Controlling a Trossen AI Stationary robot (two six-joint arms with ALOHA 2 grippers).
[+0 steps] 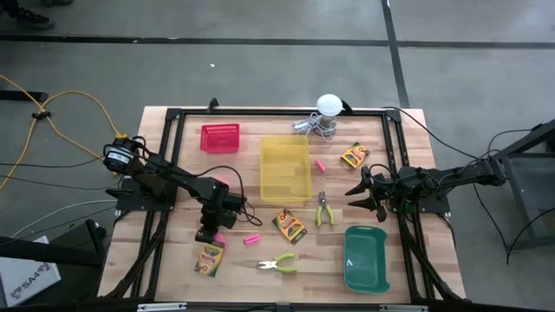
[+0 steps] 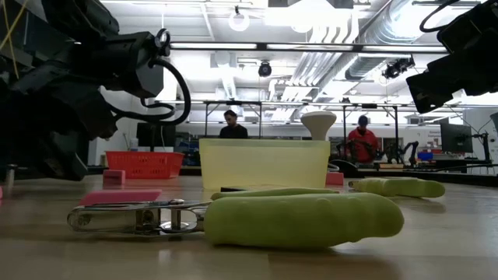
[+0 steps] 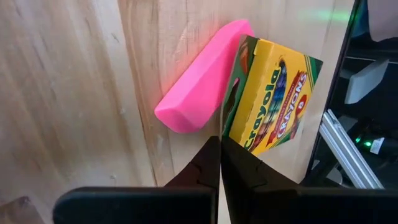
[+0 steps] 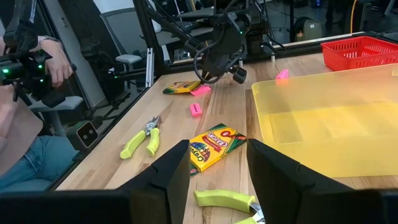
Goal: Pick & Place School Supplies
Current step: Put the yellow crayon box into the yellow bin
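Yellow-and-green crayon box lies flat on the wood table at about 7 o'clock from the yellow bin, with a pink eraser touching one short end. Left gripper hangs directly over this pair, its fingers pressed together and holding nothing; the closed tips sit above the seam between eraser and box. Right gripper waits at 3 o'clock of the bin, fingers apart and empty, facing the bin, a second box and pliers.

Step in hand, as judged: approach to a first pick on the left side; no supply appears to be in a bin yet. The next move calls for parting the fingers, choosing box or eraser, and straddling its short width, since the two touch and a careless close could catch both.

Orientation: in the high view the box's long axis runs nearly 12 to 6 o'clock; the eraser's long axis lies at a slight angle to the box's edge. Which way the lettering reads on the table cannot be fixed from the wrist picture.
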